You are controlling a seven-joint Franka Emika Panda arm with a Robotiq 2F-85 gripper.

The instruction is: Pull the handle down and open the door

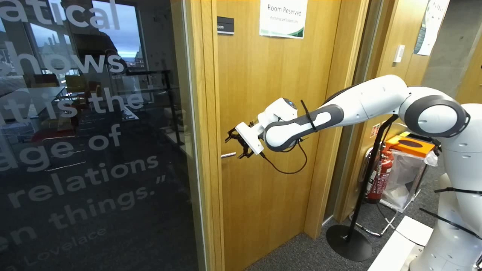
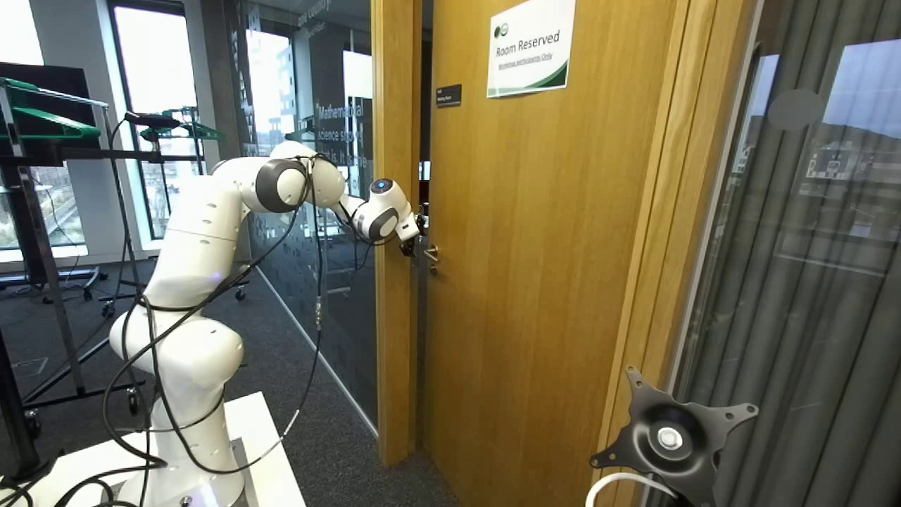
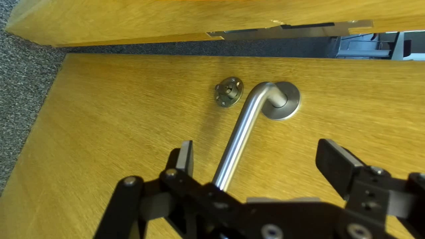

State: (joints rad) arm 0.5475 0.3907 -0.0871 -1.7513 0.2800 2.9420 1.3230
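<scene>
The gripper (image 3: 257, 156) is spread wide with nothing in its grasp; in the wrist view its jaws flank the handle (image 3: 237, 139), whose tip is hidden, so contact cannot be told; the handle sits near the free edge of the door (image 2: 542, 267), which is ajar from the frame (image 2: 396, 317); since it seems unlatched, a slow push along the door's swing probably serves best, jaws clear of the frame.
</scene>
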